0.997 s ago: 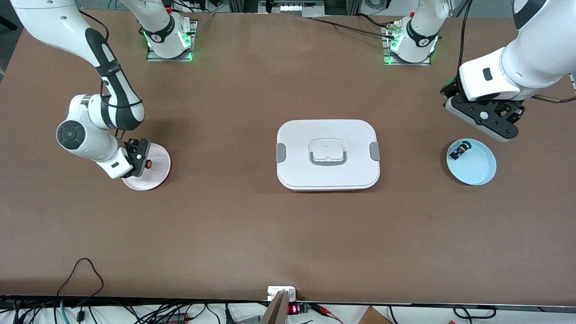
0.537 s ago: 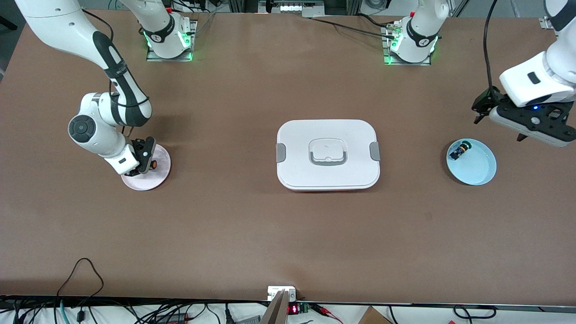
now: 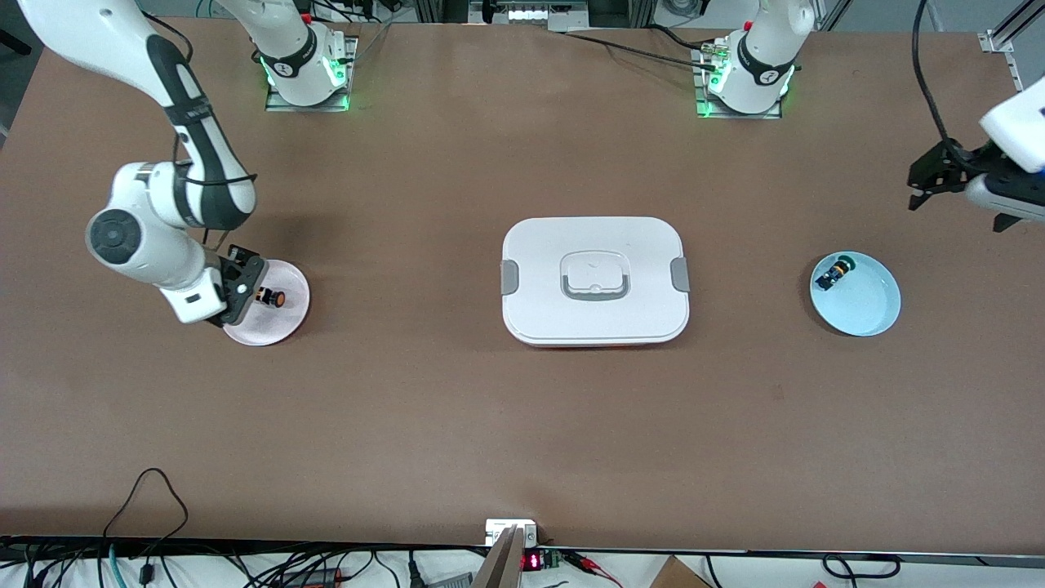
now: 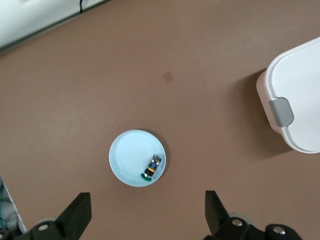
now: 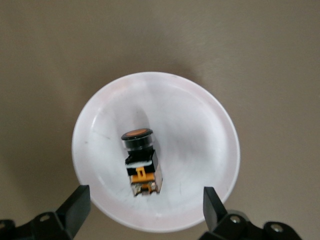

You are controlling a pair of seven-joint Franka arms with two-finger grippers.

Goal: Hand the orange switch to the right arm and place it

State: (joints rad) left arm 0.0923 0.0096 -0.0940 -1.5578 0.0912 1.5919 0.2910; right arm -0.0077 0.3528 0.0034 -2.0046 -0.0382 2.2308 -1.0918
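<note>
The orange switch [image 3: 270, 297] lies on its side on the pink plate [image 3: 282, 322] near the right arm's end of the table. In the right wrist view the switch [image 5: 142, 161] rests in the middle of the plate [image 5: 200, 130], orange cap pointing away from the jaws. My right gripper [image 3: 243, 286] [image 5: 145, 210] is open and empty, just over the plate's edge, its fingers apart from the switch. My left gripper [image 3: 931, 173] [image 4: 145, 216] is open and empty, high over bare table beside the blue plate.
A pale blue plate [image 3: 865, 306] [image 4: 125, 155] holds a green-capped switch [image 3: 834, 270] [image 4: 152, 167] near the left arm's end. A white lidded box [image 3: 593, 279] [image 4: 300, 95] sits at the table's middle.
My right gripper has let go of the orange switch onto the pink plate and drawn back. My left arm has swung away toward its end of the table.
</note>
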